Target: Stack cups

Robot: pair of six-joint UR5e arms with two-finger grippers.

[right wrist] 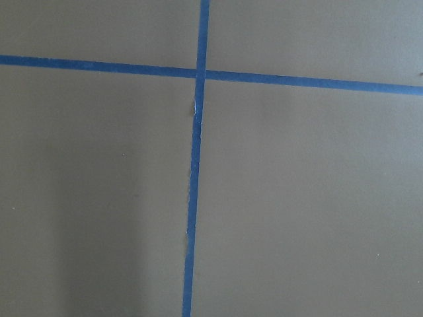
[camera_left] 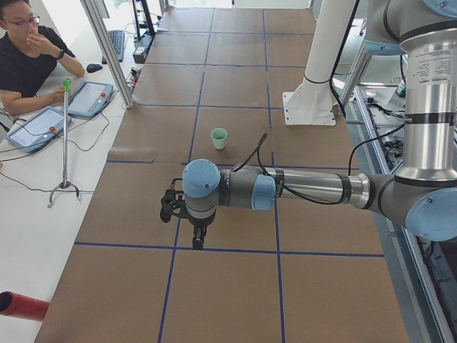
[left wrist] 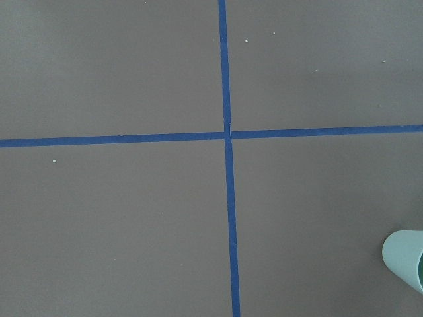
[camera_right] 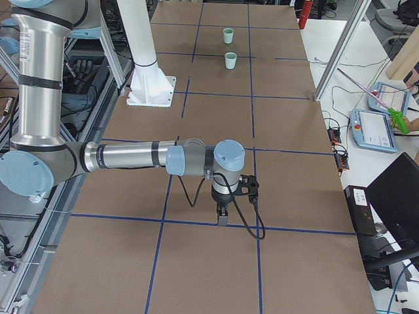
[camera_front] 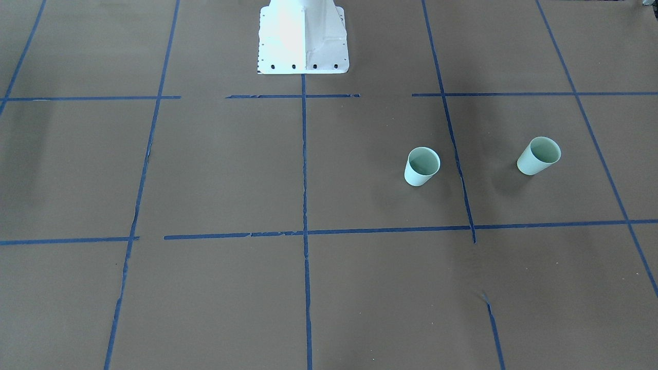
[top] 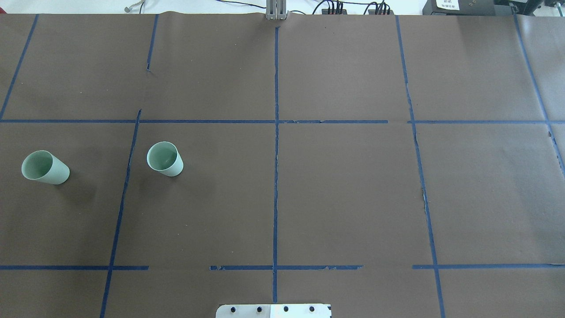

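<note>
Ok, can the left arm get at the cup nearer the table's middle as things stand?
Probably yes. That cup stands upright in the open on the same side as the left arm, well apart from the other cup, with nothing around it on the table.

In the left wrist view a cup (left wrist: 404, 259) is cut off by the right edge. The left gripper (camera_left: 198, 241) and right gripper (camera_right: 223, 218) show only in side views, so how their jaws stand cannot be told.
</note>
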